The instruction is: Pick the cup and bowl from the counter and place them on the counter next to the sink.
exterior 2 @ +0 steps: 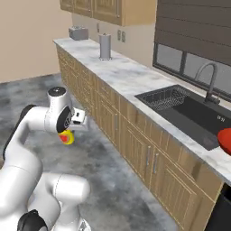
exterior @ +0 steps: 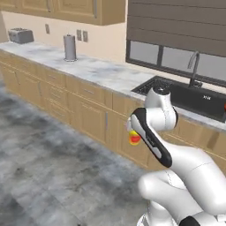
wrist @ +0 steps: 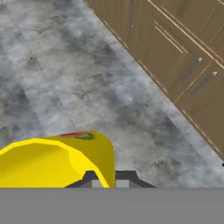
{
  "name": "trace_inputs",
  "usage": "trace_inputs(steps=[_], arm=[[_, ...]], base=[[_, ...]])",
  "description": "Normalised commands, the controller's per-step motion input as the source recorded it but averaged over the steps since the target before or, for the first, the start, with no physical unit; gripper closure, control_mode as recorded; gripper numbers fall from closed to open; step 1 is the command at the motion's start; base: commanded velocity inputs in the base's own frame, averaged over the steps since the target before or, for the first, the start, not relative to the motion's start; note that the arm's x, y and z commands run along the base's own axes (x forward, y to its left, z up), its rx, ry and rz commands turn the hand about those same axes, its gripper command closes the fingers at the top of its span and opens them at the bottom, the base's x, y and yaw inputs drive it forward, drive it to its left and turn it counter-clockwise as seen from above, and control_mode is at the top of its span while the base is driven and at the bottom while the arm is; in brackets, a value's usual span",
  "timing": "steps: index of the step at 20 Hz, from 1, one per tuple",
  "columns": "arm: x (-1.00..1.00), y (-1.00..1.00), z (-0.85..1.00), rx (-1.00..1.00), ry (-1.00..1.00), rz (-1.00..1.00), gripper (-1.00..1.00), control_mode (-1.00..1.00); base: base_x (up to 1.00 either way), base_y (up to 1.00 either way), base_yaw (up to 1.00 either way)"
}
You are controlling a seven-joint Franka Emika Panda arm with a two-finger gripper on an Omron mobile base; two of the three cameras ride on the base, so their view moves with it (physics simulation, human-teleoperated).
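So the small yellow cylindrical cup (wrist: 57, 162) with the red patch sits at the lower left of the hand view, clamped on its rim by the two-finger gripper (wrist: 107, 178), jaws pinched almost fully together. In the right base view the cup (exterior 2: 67, 137) hangs at centre left, over the grey stone floor (exterior 2: 117, 180). The glossy red bowl (exterior 2: 224, 139) peeks in at the right edge on the white marble counter (exterior 2: 122, 72), just beside the dark grey sink (exterior 2: 189, 113).
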Motion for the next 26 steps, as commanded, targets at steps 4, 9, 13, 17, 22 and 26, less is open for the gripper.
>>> trace_inputs(steps=[4,9,13,17,22,26], arm=[[0.0,0.0,0.0,0.0,0.0,0.0,1.0,1.0],[0.0,0.0,0.0,0.0,0.0,0.0,1.0,1.0],[0.0,0.0,0.0,0.0,0.0,0.0,1.0,1.0],[0.0,0.0,0.0,0.0,0.0,0.0,1.0,1.0],[0.0,0.0,0.0,0.0,0.0,0.0,1.0,1.0],[0.0,0.0,0.0,0.0,0.0,0.0,1.0,1.0]], base=[[0.85,0.43,-0.67],[1.0,0.55,-0.41],[0.91,0.81,-0.38],[0.75,0.97,-0.39],[0.92,0.68,-0.58],[0.97,0.51,-0.66]])
